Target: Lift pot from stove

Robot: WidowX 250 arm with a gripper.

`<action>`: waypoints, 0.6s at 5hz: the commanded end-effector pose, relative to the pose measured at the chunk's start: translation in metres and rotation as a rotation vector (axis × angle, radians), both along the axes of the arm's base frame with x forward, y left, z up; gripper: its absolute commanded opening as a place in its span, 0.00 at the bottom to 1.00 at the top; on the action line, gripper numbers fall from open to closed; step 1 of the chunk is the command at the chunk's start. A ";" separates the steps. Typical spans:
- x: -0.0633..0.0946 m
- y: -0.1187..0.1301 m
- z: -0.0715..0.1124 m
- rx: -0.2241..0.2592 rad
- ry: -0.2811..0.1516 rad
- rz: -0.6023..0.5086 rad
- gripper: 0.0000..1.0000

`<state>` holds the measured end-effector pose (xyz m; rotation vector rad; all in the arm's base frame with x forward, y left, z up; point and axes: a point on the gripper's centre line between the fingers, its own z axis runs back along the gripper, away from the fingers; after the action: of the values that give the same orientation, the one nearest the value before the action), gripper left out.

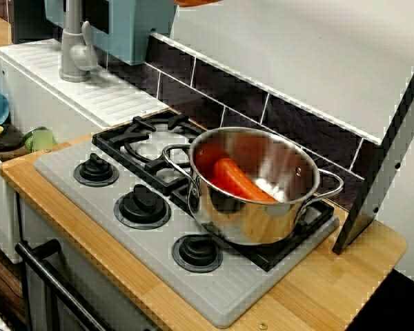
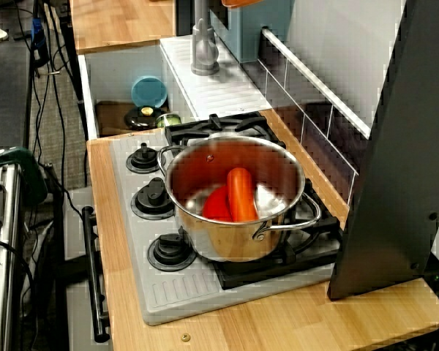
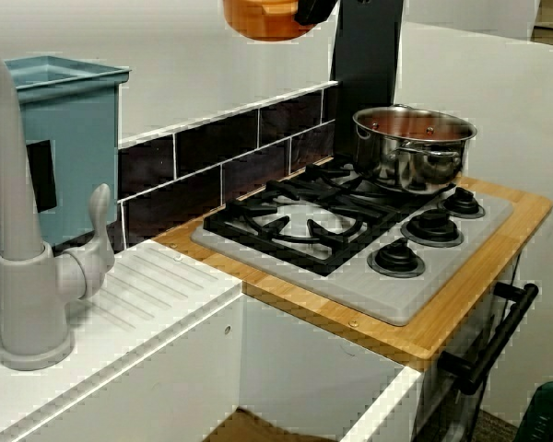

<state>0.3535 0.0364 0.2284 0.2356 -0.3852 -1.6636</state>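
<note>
- The stove [image 1: 214,296] is the landmark: a grey cooktop set in a wooden counter [image 1: 317,289], with black burner grates [image 3: 304,221] and three round knobs [image 1: 143,205] along its front.
- The pot [image 3: 263,18], small and orange, hangs in the air well above the stove, near the top edge of the side view; only its lower part shows there.
- In the other two views just a sliver of its orange underside shows at the top edge.
- The gripper [image 3: 315,9] appears as a dark shape touching the pot's right side; it seems to be holding the pot, but the fingers are cut off by the frame, so I cannot tell how they stand.
- A steel pot [image 1: 255,186] sits on one of the stove's burners, with orange-red toy food [image 2: 238,194] inside.
- Beside the stove, past the free burner, stand a grey faucet [image 3: 23,267] and a sink [image 2: 124,110].
</note>
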 end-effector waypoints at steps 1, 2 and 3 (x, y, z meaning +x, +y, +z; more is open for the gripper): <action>-0.014 0.004 0.026 0.019 -0.079 -0.001 0.00; -0.013 0.004 0.025 0.018 -0.071 0.004 0.00; -0.012 0.004 0.026 0.016 -0.073 0.005 0.00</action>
<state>0.3494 0.0353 0.2302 0.2374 -0.3863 -1.6578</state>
